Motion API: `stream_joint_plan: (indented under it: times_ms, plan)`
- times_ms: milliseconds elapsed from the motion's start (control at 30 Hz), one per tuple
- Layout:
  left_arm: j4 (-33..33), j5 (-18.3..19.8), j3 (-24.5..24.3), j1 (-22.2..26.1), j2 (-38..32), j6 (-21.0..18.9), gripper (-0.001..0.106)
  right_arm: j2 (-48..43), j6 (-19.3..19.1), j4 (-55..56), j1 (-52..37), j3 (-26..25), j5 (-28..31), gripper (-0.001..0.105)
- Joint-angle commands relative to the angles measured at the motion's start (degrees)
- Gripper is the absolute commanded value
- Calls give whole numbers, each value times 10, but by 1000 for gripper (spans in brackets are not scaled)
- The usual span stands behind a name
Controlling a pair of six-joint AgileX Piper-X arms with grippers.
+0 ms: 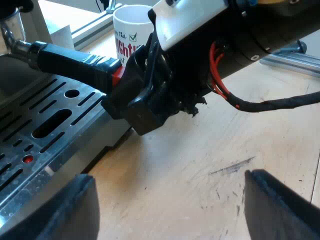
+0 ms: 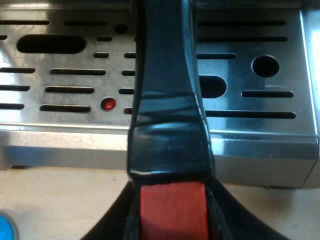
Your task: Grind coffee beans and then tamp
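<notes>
The metal holder's dark handle (image 1: 75,62) sticks out over the espresso machine's slotted drip tray (image 1: 45,125). Its metal head (image 1: 12,42) sits up at the machine's front. My right gripper (image 1: 142,95) is shut around the handle's red end (image 1: 117,75). In the right wrist view the handle (image 2: 167,100) runs away over the tray (image 2: 250,100), and the red end (image 2: 172,210) is pinched in my right gripper (image 2: 172,222). My left gripper (image 1: 170,210) hangs open over the wooden tabletop (image 1: 210,150), close to the tray's edge, with nothing between its fingers.
A white mug (image 1: 131,30) with printed lettering stands just beyond the right arm. A metal rail (image 1: 295,62) lies on the wood farther off. A blue round object (image 2: 5,227) peeks in on the table below the tray's front edge.
</notes>
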Motion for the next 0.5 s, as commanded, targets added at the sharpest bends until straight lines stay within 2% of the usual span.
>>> stream_joint_plan:
  times_ms: [33,433,500]
  plan:
    - [-10,7,0,-2,-1,0,63,-9,1,-13,22,-5,28,0]
    - [-10,7,0,-2,-1,0,63,-9,9,5,55,-5,62,0]
    - [-10,7,0,-2,-1,0,63,-9,21,5,59,-5,63,0]
